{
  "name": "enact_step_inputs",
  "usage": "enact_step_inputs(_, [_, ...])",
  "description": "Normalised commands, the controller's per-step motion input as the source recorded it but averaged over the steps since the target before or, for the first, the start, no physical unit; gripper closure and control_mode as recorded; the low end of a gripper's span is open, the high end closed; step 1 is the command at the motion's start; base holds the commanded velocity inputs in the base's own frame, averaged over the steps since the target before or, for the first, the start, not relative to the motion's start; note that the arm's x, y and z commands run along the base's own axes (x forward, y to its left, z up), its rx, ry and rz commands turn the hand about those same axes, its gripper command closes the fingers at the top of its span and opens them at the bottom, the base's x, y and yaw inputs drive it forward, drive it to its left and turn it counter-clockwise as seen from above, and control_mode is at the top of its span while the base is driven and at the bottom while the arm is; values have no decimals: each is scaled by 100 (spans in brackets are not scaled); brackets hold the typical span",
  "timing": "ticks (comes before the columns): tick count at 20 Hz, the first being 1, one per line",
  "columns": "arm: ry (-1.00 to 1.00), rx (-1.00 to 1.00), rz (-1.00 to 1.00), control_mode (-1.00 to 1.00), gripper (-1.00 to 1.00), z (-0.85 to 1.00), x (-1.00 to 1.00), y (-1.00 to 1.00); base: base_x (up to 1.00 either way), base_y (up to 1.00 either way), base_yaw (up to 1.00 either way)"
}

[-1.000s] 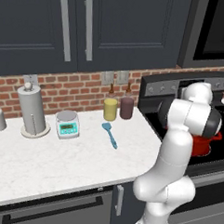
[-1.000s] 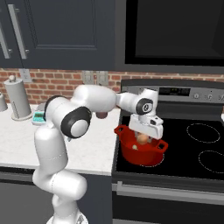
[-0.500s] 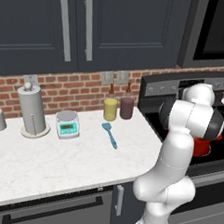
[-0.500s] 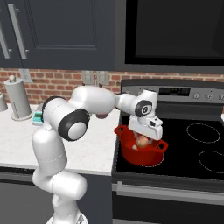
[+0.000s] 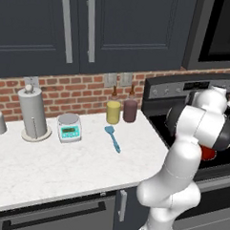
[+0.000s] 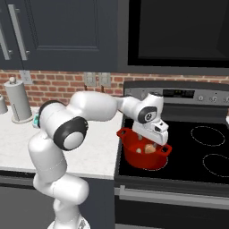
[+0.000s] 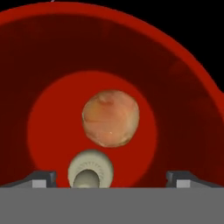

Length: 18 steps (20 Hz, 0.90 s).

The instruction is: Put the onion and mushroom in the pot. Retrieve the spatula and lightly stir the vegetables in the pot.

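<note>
Claw (image 7: 109,177) hangs over red pot (image 6: 134,152), fingers spread wide, holding nothing. Onion (image 7: 110,118) rests on pot floor near centre; mushroom (image 7: 90,169) lies beside it, stem toward camera, between fingertips (image 7: 41,178) but apart from both. Versus half second ago: hand sits about as high above rim, mushroom already dropped, vegetables unmoved. Pot stays on stove (image 6: 201,152) front left burner. Light-blue spatula (image 5: 113,138) lies untouched on table (image 5: 62,162), near kitchen scale (image 5: 69,128) and two jars (image 5: 121,110).
</note>
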Motion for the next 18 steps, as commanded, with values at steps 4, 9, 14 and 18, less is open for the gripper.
enact_step_inputs(4, [0, -3, 0, -100, -100, 9, -14, -22, 0, 0, 0])
enact_step_inputs(9, [2, -6, 0, -100, -100, 16, 0, -8, 0, 0, 0])
enact_step_inputs(14, [-1, -7, 0, -100, -100, 26, 5, 0, 0, 0, 0])
enact_step_inputs(18, [-12, -2, 0, -100, -100, 31, -11, 34, 0, 0, 0])
